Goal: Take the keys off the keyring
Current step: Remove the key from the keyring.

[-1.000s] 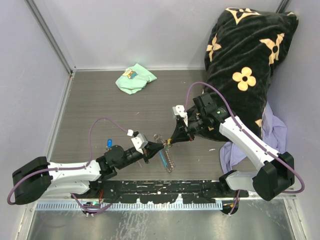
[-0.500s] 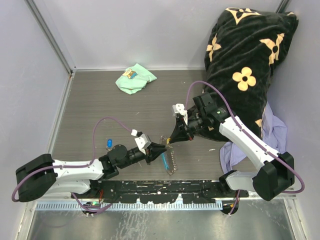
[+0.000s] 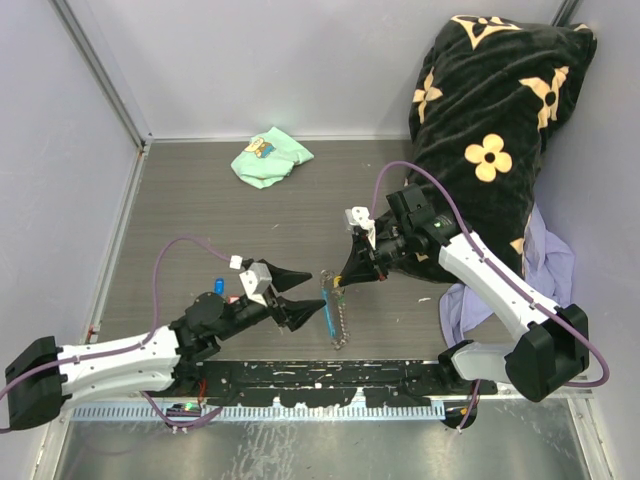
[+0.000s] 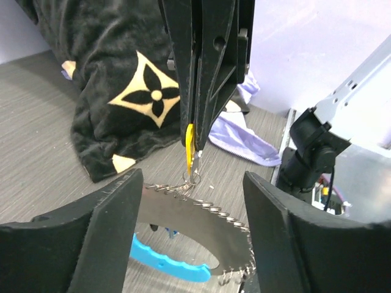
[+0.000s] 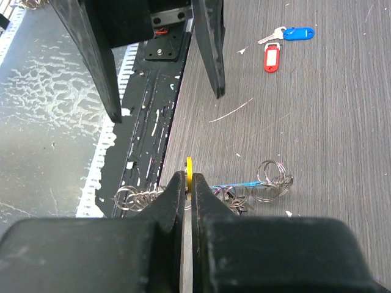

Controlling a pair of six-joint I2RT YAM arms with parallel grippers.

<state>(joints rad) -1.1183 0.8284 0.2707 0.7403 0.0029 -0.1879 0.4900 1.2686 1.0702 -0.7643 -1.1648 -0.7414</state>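
My right gripper is shut on a yellow-tagged key, holding it well above the table. Under that key hangs the silvery keyring. Its link chain and sky-blue fob hang in the air. My left gripper stands open just left of the ring, with nothing between its fingers. A blue-tagged key and a red-tagged key lie loose on the table beside the left arm.
A mint-green cloth lies at the back of the table. A black flowered blanket and a lavender cloth fill the right side. The black base rail runs along the near edge.
My left gripper has opened, let go of the keyring and risen a little. The right gripper holds the yellow-tagged key in the same place.
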